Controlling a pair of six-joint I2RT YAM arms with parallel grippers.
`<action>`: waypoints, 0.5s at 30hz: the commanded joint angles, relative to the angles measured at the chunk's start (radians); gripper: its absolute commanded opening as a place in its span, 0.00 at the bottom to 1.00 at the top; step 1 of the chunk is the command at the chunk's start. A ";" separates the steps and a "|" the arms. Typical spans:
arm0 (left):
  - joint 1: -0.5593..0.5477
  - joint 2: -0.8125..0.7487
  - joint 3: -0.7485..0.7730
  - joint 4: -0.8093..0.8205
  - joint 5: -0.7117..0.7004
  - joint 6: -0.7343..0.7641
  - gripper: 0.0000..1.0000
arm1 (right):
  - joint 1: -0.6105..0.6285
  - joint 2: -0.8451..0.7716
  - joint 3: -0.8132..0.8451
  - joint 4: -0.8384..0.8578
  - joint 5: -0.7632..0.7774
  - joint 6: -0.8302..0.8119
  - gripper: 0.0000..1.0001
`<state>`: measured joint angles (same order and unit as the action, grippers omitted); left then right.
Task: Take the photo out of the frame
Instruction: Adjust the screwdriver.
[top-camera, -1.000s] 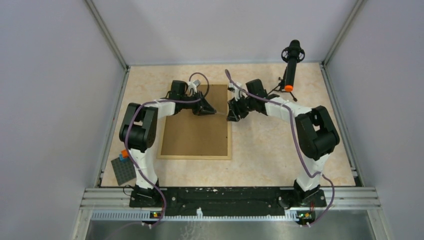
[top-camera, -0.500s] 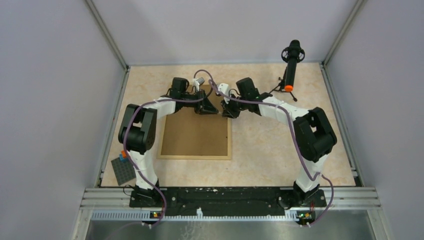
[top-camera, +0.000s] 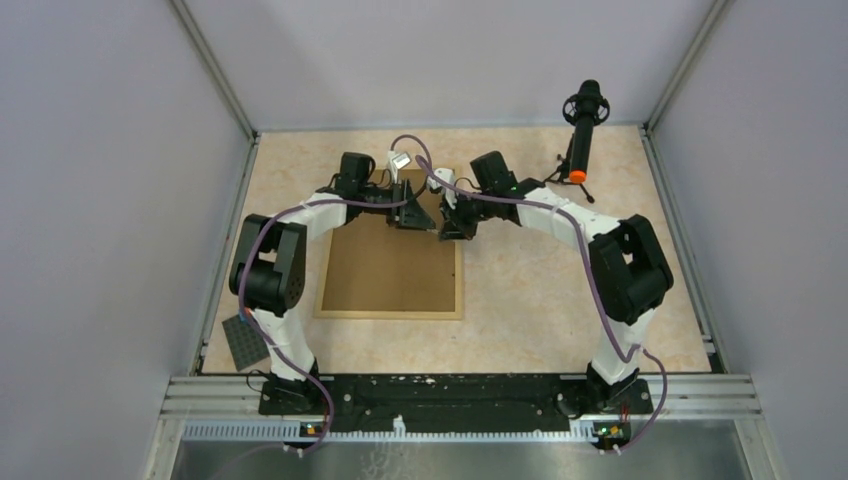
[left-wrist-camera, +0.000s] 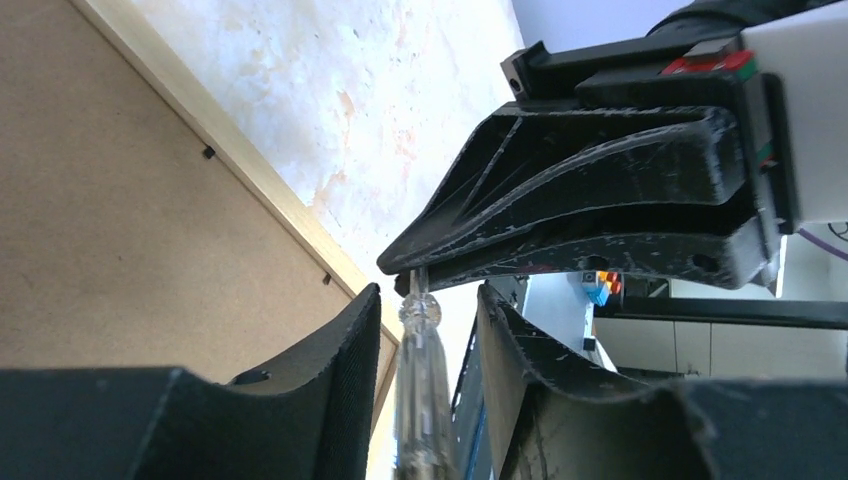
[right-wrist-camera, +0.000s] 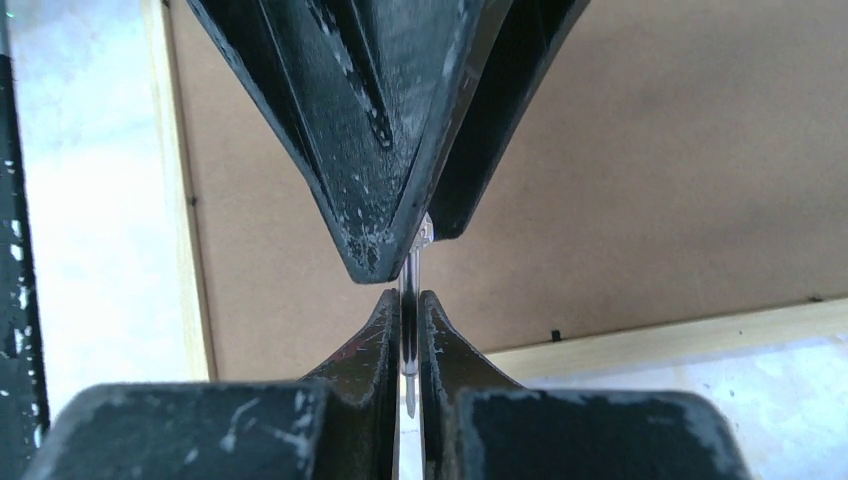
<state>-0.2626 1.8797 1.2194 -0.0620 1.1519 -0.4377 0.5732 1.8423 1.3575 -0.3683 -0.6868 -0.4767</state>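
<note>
Brown backing (top-camera: 390, 270) still on frame (top-camera: 390, 313), photo not out (can't see it). R gripper (right-wrist-camera: 408, 300) clamped on clear-handled tool (left-wrist-camera: 420, 400); L gripper (left-wrist-camera: 428, 292) jaws apart round it.

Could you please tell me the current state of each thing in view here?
right claw, shut on the clear-handled tool.
left claw, open, loosely around that tool.
clear-handled tool, gripped at one end, spanning both claws.
frame, lying flat, brown back side up.
</note>
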 joint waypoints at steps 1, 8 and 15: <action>-0.004 -0.049 -0.009 -0.044 0.065 0.122 0.46 | -0.010 0.016 0.076 -0.035 -0.098 0.006 0.00; -0.006 -0.054 -0.010 -0.079 0.065 0.186 0.41 | -0.017 0.030 0.107 -0.112 -0.152 -0.039 0.00; -0.013 -0.050 -0.011 -0.056 0.080 0.178 0.41 | -0.015 0.054 0.148 -0.196 -0.195 -0.083 0.00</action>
<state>-0.2684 1.8782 1.2167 -0.1421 1.1946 -0.2886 0.5602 1.8866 1.4425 -0.5209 -0.8154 -0.5121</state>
